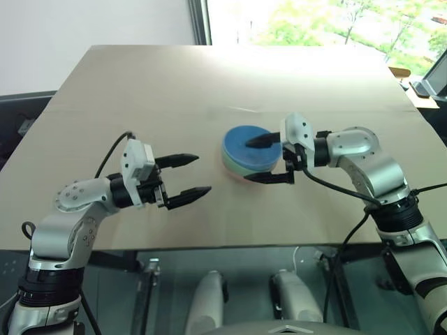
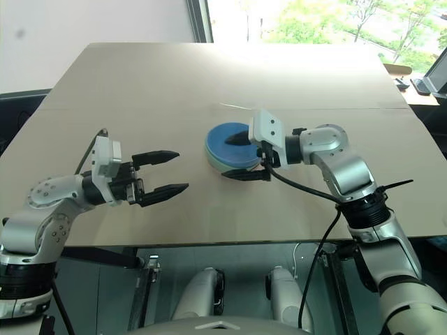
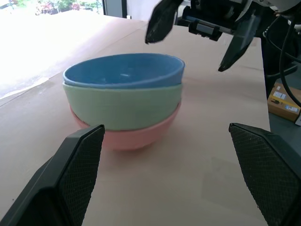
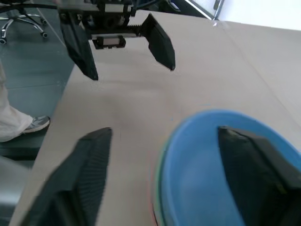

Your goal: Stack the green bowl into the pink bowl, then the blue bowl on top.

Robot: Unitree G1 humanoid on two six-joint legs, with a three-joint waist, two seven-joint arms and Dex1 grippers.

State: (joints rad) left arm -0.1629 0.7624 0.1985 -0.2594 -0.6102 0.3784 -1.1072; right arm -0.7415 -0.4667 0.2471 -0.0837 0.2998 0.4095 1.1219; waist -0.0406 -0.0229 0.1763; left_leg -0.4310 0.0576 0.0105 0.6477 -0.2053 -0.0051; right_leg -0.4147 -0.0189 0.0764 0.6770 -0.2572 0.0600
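Three bowls sit nested in one stack on the tan table point(image 1: 140, 91): the pink bowl point(image 3: 136, 136) at the bottom, the green bowl point(image 3: 122, 106) inside it, the blue bowl point(image 3: 124, 70) on top. My right gripper point(image 1: 246, 162) is open at the stack's right side. One of its fingers reaches over the blue bowl point(image 1: 241, 143); the other is outside the stack's near wall. Neither visibly grips anything. My left gripper point(image 1: 204, 173) is open and empty, a short way left of the stack, pointing at it.
The table's near edge runs just below both arms. A window lies beyond its far edge. A cardboard box point(image 3: 282, 99) sits on the floor off the right side. A person's shoe point(image 4: 35, 123) and an office chair base point(image 4: 21, 21) show off the left side.
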